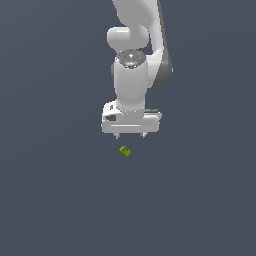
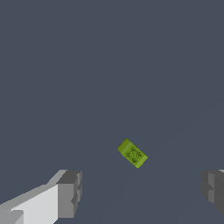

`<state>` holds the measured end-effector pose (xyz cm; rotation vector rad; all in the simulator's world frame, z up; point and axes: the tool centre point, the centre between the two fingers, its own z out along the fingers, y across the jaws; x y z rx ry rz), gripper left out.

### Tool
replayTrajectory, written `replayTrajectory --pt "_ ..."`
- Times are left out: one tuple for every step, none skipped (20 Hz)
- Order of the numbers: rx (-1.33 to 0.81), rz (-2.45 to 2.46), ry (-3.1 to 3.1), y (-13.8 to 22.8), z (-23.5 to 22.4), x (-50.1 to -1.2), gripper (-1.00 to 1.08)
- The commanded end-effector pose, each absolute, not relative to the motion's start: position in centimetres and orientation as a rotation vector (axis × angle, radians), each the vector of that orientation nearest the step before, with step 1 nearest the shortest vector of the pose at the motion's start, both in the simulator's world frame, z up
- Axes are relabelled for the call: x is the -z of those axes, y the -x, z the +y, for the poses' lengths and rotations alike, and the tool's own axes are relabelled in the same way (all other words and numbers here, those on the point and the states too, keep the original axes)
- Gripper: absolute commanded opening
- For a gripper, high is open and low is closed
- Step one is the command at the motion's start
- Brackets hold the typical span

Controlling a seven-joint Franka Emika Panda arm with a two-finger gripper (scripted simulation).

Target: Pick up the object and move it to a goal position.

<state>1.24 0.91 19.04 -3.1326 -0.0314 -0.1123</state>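
The object (image 1: pixel 125 151) is a tiny yellow-green block with a darker green mark on top, lying askew on the dark grey surface. In the wrist view the object (image 2: pixel 132 153) lies ahead of the gap between the two grey fingers (image 2: pixel 69 192), touching neither. My white gripper (image 1: pixel 130 135) hangs just above and slightly behind the block in the exterior view, pointing down. Its jaws stand wide apart and hold nothing.
The white arm (image 1: pixel 131 60) rises from the gripper toward the top of the exterior view. A plain dark grey surface (image 1: pixel 60 200) lies all around the block.
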Motion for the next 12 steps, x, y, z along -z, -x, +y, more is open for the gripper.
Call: replayTrajectory --pt "0.109 -0.057 3.134 -1.2 0.8 -18.8 1.0" --pt "0.108 -0.073 3.134 -1.2 0.8 -18.6 1.0" --pt "0.107 -0.09 3.135 -1.2 0.7 -18.4 1.0" --pt "0.105 -0.11 3.135 -1.1 0.7 -18.2 1.0" --pt "0.103 -0.131 3.136 -1.1 0.6 -18.0 1.0" --pt "0.101 -0.155 3.136 -1.1 0.6 -17.8 1.0" --pt "0.099 -0.181 3.136 -1.0 0.5 -17.5 1.0" --pt "0.096 -0.21 3.135 -1.0 0.4 -17.2 1.0" --pt "0.093 -0.24 3.135 -0.9 0.4 -16.9 1.0" --pt "0.09 -0.272 3.133 -0.9 0.3 -16.6 1.0" --pt "0.087 -0.307 3.131 -0.8 0.2 -16.3 1.0" --pt "0.083 -0.344 3.129 -0.8 0.1 -15.9 1.0"
